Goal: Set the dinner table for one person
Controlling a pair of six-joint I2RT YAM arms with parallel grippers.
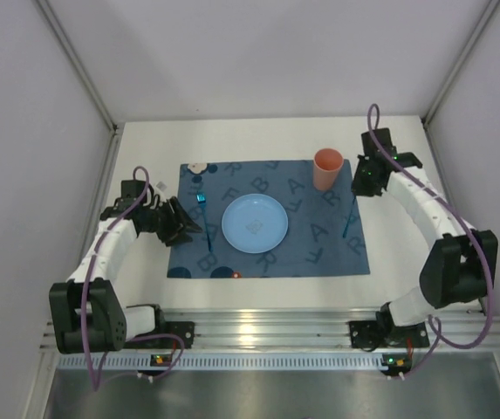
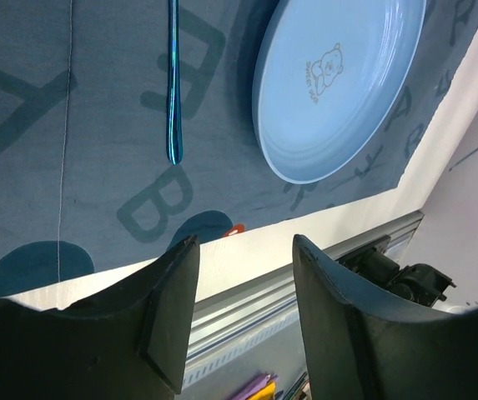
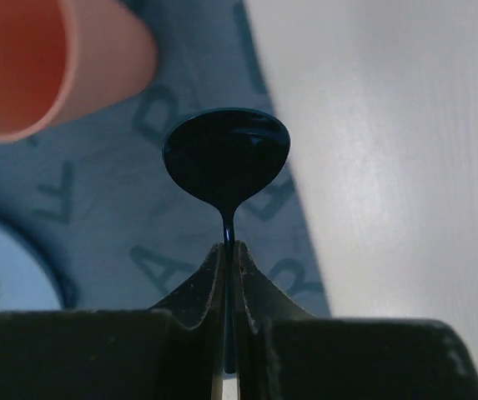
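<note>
The dinner table (image 1: 258,140) is a white top with a dark blue lettered mat (image 1: 311,253) on it. A light blue plate (image 1: 254,223) sits mid-mat, and an orange cup (image 1: 328,168) stands at its far right corner. My right gripper (image 1: 360,188) hangs beside the cup, shut on the thin neck of a dark blue spoon (image 3: 226,154); the handle (image 1: 348,218) slants down toward the mat. My left gripper (image 1: 188,229) hovers over the mat's left edge, open and empty (image 2: 245,242). A slim blue utensil (image 2: 173,92) lies left of the plate (image 2: 339,83).
A small pale cartoon face is printed at the mat's far left corner. A little red thing (image 2: 234,228) shows at the mat's near edge. An aluminium rail (image 1: 258,332) runs along the table's near side, and white walls enclose the left, right and back.
</note>
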